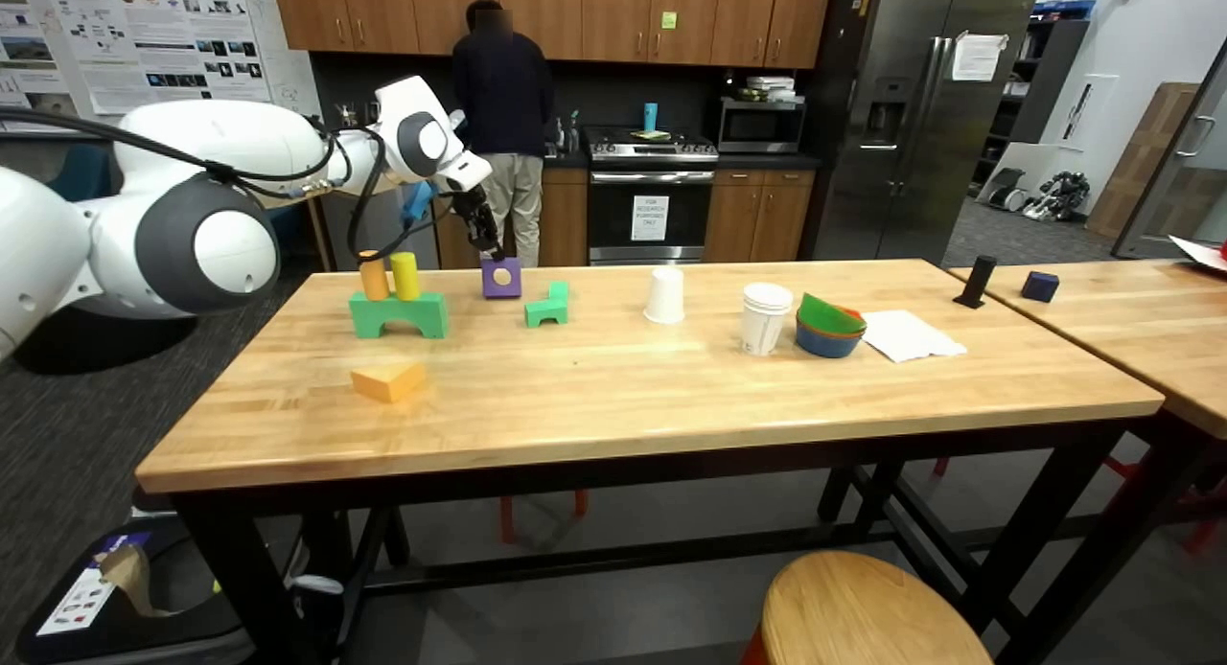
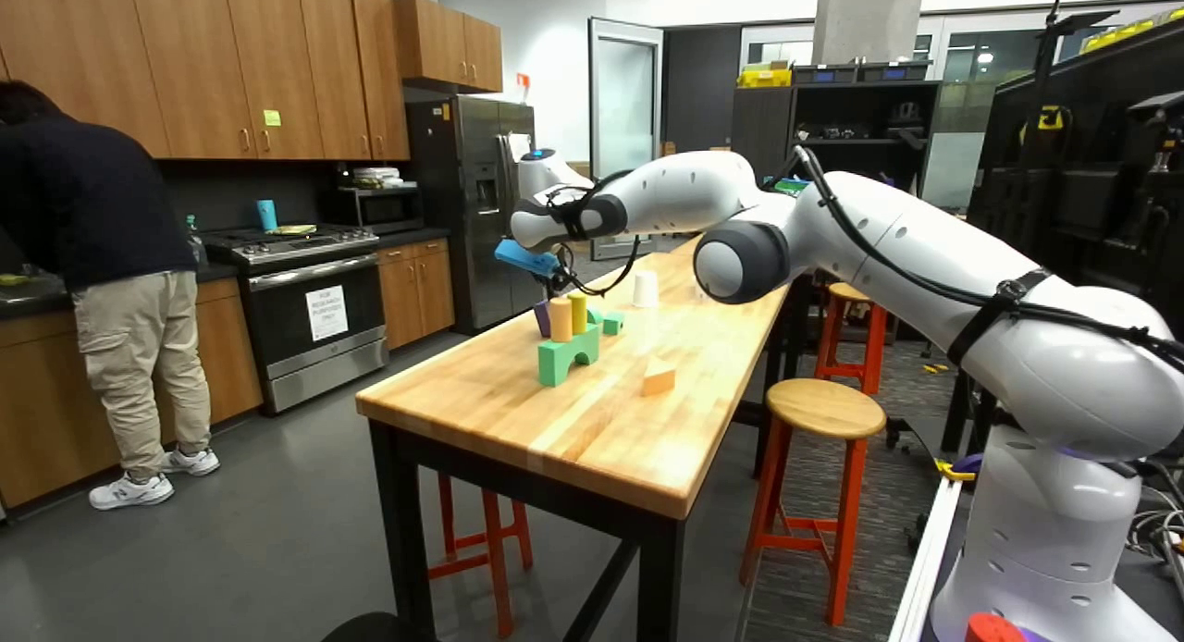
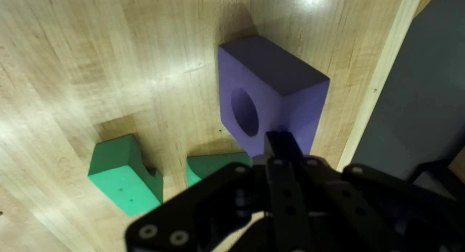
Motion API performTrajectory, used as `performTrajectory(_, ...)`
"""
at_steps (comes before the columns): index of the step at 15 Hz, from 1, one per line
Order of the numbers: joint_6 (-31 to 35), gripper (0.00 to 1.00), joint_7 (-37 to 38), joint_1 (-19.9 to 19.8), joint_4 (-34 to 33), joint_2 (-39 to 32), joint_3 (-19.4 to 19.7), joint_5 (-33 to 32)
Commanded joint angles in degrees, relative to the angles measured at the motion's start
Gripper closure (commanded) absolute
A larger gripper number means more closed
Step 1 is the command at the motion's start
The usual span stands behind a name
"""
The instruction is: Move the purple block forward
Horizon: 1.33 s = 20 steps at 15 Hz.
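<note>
The purple block (image 1: pixel 490 288), a square block with a round hole through it, stands on the wooden table close to its far edge in an exterior view. It also shows in an exterior view (image 2: pixel 543 319), partly behind the cylinders, and large in the wrist view (image 3: pixel 270 65). My gripper (image 3: pixel 279 134) is shut, its two fingertips together with nothing between them. The fingertips overlap the near corner of the purple block in the wrist view. In an exterior view the gripper (image 1: pixel 497 255) points down at the block's top edge; I cannot tell if it touches.
Small green blocks (image 1: pixel 546 310) lie beside the purple block. A green arch (image 1: pixel 399 313) carries an orange cylinder (image 1: pixel 374 278) and a yellow cylinder (image 1: pixel 406 277). An orange wedge (image 1: pixel 387 382), white cups (image 1: pixel 764 320) and bowls (image 1: pixel 830 341) stand on the table (image 1: pixel 613 397).
</note>
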State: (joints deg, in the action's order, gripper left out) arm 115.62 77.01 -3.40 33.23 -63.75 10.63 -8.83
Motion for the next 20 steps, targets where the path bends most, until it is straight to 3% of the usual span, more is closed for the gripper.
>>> performTrajectory(1, -0.73, 1.0, -0.35, -0.63, -2.33, -0.88, -0.5, 0.75)
performTrajectory(20, -0.62, 1.0, 0.63, -0.68, -3.3, 0.45, -0.02, 0.54)
